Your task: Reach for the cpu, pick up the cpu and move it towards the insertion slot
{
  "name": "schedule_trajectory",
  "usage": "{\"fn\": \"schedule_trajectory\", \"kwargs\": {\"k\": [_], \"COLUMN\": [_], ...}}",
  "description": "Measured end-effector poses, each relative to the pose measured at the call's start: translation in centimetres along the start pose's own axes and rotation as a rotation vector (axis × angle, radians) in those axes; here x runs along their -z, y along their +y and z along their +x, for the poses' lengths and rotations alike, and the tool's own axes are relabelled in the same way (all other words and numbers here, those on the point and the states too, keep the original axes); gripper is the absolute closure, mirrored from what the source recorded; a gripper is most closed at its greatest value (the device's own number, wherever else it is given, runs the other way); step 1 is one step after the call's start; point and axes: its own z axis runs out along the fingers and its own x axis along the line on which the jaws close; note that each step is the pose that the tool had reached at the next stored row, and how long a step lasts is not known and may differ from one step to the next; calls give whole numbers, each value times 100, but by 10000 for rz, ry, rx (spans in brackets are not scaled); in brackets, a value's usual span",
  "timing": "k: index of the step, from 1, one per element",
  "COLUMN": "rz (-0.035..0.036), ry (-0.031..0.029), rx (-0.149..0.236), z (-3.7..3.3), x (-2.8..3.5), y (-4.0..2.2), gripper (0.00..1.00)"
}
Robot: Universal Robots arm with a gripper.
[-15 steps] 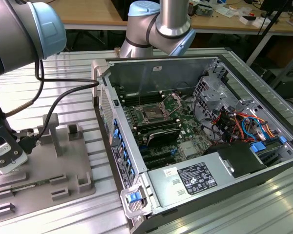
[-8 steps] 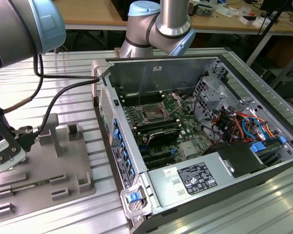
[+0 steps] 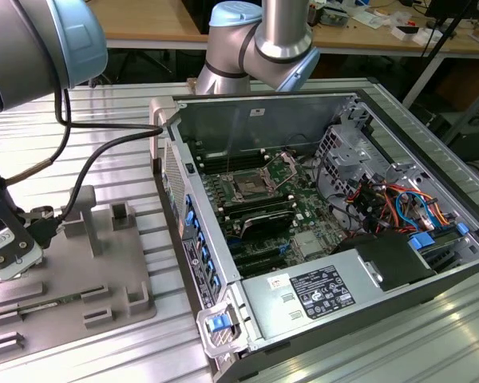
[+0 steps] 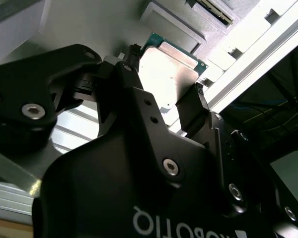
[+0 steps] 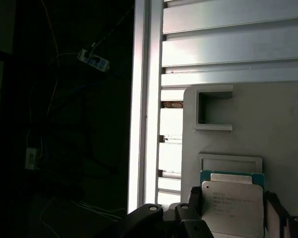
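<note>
While it sits between the two black fingers [image 4: 191,106], the cpu [image 4: 171,74] shows its silvery face and thin green rim in both wrist views, and the gripper [image 3: 6,257] is clenched on it, one finger against each opposite edge. Just beyond the chip lies the grey plastic fixture [image 3: 104,271], with a rectangular raised frame [image 5: 231,158] beside the cpu; whether the chip rests on the fixture or hangs clear of it I cannot tell. All this is at the lower left of the exterior view. Well apart, toward the centre of that view, the insertion slot [image 3: 247,187] lies on the board inside the open computer case [image 3: 255,120], which stands on the ribbed aluminium table [image 3: 104,120].
</note>
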Motion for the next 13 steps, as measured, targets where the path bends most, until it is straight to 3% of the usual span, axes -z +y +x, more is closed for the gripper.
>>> {"fn": "schedule_trajectory", "kwargs": {"k": [13], "rz": [0], "ry": [0], "rx": [0], "z": [4], "x": [134], "y": [6], "gripper": [45]}}
